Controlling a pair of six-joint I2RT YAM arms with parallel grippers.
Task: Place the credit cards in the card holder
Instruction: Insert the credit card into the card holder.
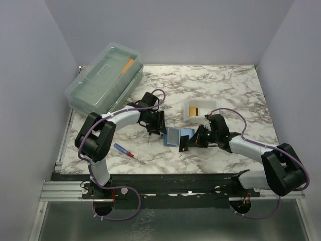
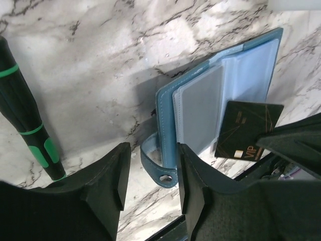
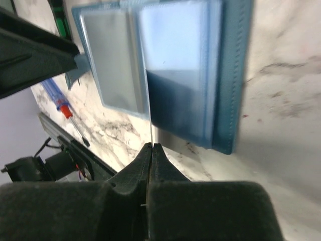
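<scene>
The teal-blue card holder [image 1: 176, 135] lies open on the marble, its clear inner sleeves up; it also shows in the left wrist view [image 2: 220, 95] and the right wrist view [image 3: 165, 65]. My right gripper [image 1: 186, 144] [image 3: 151, 147] is shut on a black credit card [image 2: 248, 129], seen edge-on [image 3: 150, 105] and held at the holder's sleeves. My left gripper [image 1: 155, 130] [image 2: 150, 163] is open; its fingers stand on either side of the holder's snap tab [image 2: 159, 170]. Another credit card, yellow-gold with a dark stripe [image 1: 199, 110], lies in the tray.
A small translucent white tray [image 1: 189, 111] sits behind the holder. A big clear lidded box [image 1: 103, 78] stands at the back left. A blue and red screwdriver [image 1: 128, 151] lies at the front left. A black and green screwdriver [image 2: 25, 115] lies beside my left gripper.
</scene>
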